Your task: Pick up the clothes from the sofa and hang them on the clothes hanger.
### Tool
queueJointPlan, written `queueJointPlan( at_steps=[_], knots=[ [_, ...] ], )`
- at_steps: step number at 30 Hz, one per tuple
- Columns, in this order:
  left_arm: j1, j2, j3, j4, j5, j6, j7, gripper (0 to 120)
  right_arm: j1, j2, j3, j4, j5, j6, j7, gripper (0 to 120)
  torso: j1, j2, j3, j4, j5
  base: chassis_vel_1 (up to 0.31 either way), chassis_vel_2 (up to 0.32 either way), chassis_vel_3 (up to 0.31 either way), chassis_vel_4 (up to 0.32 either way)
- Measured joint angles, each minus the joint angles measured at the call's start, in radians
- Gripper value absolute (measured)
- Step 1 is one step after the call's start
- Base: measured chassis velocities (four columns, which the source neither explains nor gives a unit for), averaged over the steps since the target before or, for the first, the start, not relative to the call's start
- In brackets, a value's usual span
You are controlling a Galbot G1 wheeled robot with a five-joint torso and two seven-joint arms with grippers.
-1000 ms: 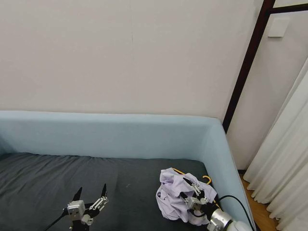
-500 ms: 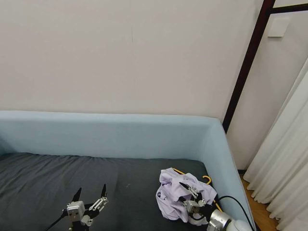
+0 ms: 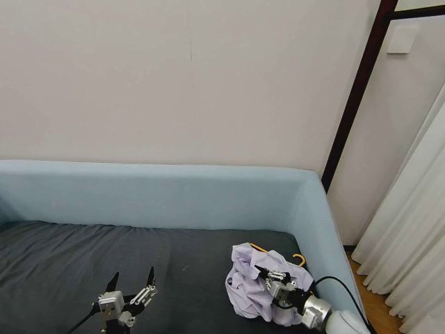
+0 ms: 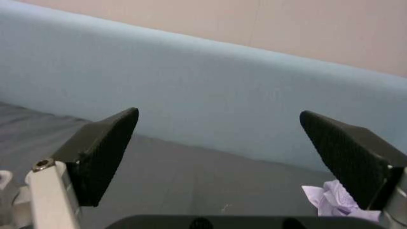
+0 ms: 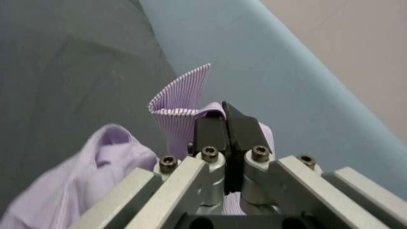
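At 5 o'clock in the head view, the right pincer point(image 3: 272, 278) sits on the crumpled shirt point(image 3: 243, 289). Its wrist view shows the 2 fingers point(image 5: 208, 132) pressed together with 1 fold of fabric pinched between them. The step in hand looks like the grab itself: the hold is made, the lift not yet.

Next, I judge, the arm must raise the cloth straight up, slowly enough that the thin fold does not slip out. It should also watch the yellow hanger point(image 3: 300, 259), whose hook peeks out from under the heap at its 2 o'clock edge and may be tangled in it.

The shirt is pale lilac with fine purple stripes, soft and bunched. It lies on the dark grey seat point(image 3: 69, 257), close against the right end of the light blue sofa point(image 3: 174, 195). Over the seat at 7 o'clock, the left pincer point(image 3: 128, 287) hovers, spread wide and holding nothing.
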Motion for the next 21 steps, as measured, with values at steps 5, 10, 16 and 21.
queueJointPlan(
  at_steps=[5, 10, 16, 21],
  knots=[
    [-0.01, 0.003, 0.004, 0.019, -0.002, 0.001, 0.001, 100, 0.032, -0.024, -0.025, 0.071, 0.364, -0.082, -0.064, 0, 0.0, 0.0, 0.0, -0.0001, 0.0001, 0.0, 0.0, 0.0, 0.0],
    [-0.024, 0.015, 0.008, 0.04, -0.018, -0.012, 0.017, 100, 0.134, -0.055, -0.073, 0.166, 0.715, -0.129, -0.026, 0, 0.0, 0.0, 0.0, 0.0003, 0.0, 0.0, 0.0, 0.0, 0.0],
    [-0.068, 0.051, 0.007, 0.058, -0.159, -0.101, 0.117, 100, 0.327, -0.106, -0.125, 0.25, 0.981, -0.183, 0.04, 0, 0.0, 0.0, 0.0, -0.0001, 0.0001, 0.0, 0.0, 0.0, 0.0],
    [-0.099, 0.088, -0.002, 0.086, -0.247, -0.153, 0.27, 100, 0.462, -0.122, -0.165, 0.267, 1.057, -0.205, 0.066, 0, 0.0, 0.0, 0.0, 0.0001, 0.0, 0.0, 0.0, 0.0, 0.0]
  ],
)
